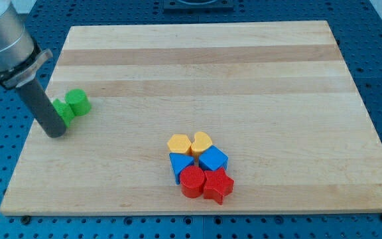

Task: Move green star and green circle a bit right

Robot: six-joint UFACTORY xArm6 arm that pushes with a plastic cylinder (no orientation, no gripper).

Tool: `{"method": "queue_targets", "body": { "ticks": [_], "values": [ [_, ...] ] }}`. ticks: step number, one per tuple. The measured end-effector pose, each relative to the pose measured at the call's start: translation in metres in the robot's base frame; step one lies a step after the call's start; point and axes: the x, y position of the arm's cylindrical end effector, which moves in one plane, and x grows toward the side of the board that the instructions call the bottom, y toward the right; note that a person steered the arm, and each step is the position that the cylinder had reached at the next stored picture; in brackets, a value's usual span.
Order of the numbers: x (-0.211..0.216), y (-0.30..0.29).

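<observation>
At the left edge of the wooden counter (197, 66), my tip (56, 133) rests on the board, pressed against the lower-left side of the green star (63, 109), which the rod partly hides. The green circle (77, 101) sits touching the star on its upper right. There are no fingers here, only the plain rod. Well apart, in the lower middle of the frame, a tight cluster holds an orange hexagon-like block (178, 143), a yellow heart (201, 141), two blue blocks (213, 159), a red cylinder (192, 181) and a red star (219, 186).
</observation>
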Motion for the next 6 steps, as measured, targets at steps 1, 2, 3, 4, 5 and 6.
{"method": "queue_targets", "body": {
  "ticks": [1, 2, 3, 4, 5, 6],
  "values": [
    [-0.014, 0.0],
    [0.001, -0.007],
    [0.026, -0.029],
    [0.024, -0.055],
    [-0.004, -0.055],
    [-0.032, -0.055]
  ]
}}
